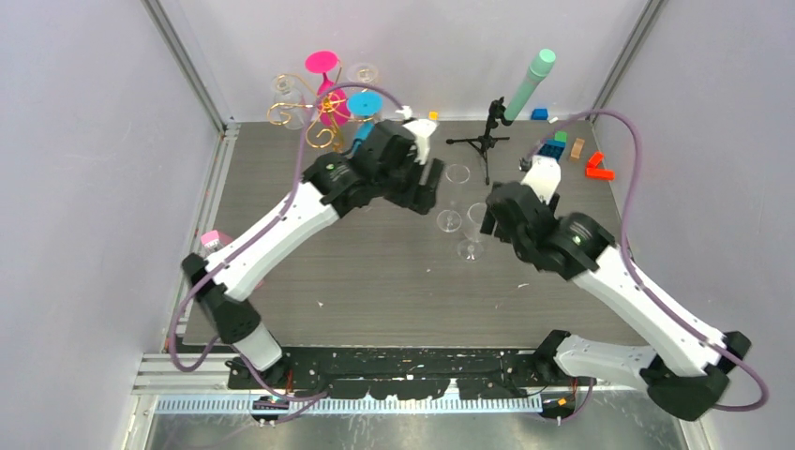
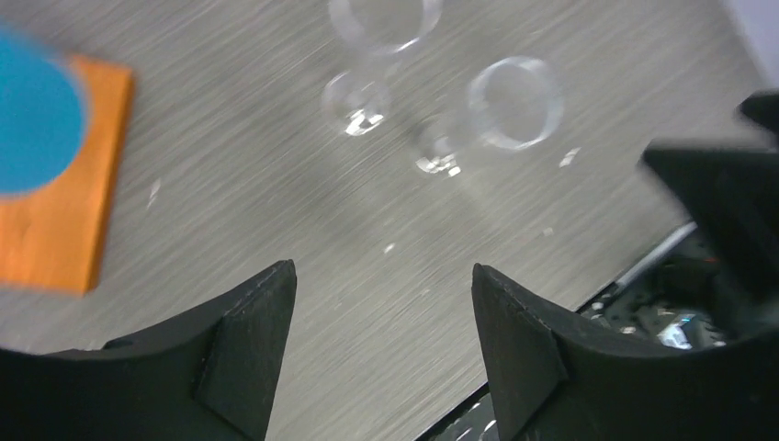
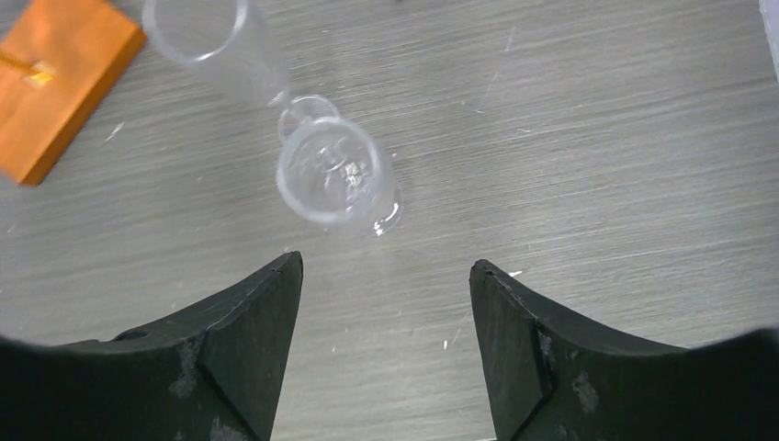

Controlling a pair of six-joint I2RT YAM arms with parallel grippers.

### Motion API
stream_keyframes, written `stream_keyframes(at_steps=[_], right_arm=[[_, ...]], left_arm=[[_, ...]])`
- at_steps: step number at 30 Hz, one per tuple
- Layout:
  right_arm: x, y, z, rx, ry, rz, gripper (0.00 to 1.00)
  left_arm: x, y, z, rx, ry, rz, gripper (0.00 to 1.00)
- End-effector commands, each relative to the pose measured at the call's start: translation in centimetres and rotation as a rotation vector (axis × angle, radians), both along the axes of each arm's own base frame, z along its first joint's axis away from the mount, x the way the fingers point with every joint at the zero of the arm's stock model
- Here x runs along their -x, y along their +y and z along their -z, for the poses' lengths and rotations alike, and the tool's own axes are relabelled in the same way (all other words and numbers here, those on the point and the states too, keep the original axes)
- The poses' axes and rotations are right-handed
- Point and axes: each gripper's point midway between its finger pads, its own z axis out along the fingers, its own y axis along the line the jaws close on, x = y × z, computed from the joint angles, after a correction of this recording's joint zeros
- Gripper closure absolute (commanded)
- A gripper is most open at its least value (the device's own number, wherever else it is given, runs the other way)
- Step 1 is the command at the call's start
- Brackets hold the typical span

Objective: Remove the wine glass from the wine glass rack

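Note:
The wine glass rack [image 1: 309,117], gold wire with curled arms, stands at the back left corner. A pink glass [image 1: 323,66], a blue glass [image 1: 364,103] and clear glasses [image 1: 286,86] hang on it. Its orange base shows in the left wrist view [image 2: 55,230] and in the right wrist view [image 3: 64,83]. My left gripper [image 1: 429,183] is open and empty just right of the rack; it shows above bare table [image 2: 384,276]. My right gripper [image 1: 492,214] is open and empty [image 3: 386,271], just short of a clear glass [image 3: 335,170] on the table.
Two clear glasses [image 1: 450,220] stand on the table between the grippers; two show in the left wrist view [image 2: 514,101]. A black tripod stand [image 1: 483,141] and a green cylinder [image 1: 530,84] are at the back. Coloured blocks [image 1: 598,169] lie at back right.

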Motion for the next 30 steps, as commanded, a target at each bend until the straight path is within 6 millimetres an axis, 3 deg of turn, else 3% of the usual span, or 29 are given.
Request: stream_keyframes(at_steps=[1, 5, 10, 16, 20, 24, 26, 30], right_arm=[[-3.7, 0.6, 0.4, -0.070, 0.019, 0.005, 0.28], [-5.9, 0.3, 2.5, -0.089, 0.103, 0.013, 0.28], [-7.0, 0.9, 4.9, -0.078, 0.203, -0.011, 0.38], [-7.4, 0.9, 7.7, -0.041, 0.288, -0.002, 0.51], [-8.0, 0.3, 8.6, -0.001, 0.301, 0.030, 0.64], [-8.9, -0.7, 8.6, 0.045, 0.291, 0.071, 0.79], [-9.5, -1.3, 8.3, 0.069, 0.280, 0.089, 0.95], [-10.9, -1.8, 7.3, 0.082, 0.256, 0.111, 1.00]], left_arm=[[-1.2, 6.7, -1.1, 0.022, -0.094, -0.196, 0.26], [-0.4, 11.6, -1.0, 0.036, -0.150, -0.330, 0.18], [0.9, 14.8, -0.8, 0.064, -0.199, -0.394, 0.15], [1.7, 15.9, -0.6, 0.065, -0.213, -0.394, 0.12], [1.9, 15.9, -0.1, 0.054, -0.203, -0.379, 0.12], [2.1, 15.9, 0.3, 0.044, -0.197, -0.371, 0.11], [2.2, 16.0, 0.3, 0.041, -0.198, -0.370, 0.11], [2.3, 16.5, 0.3, 0.034, -0.209, -0.378, 0.10]])
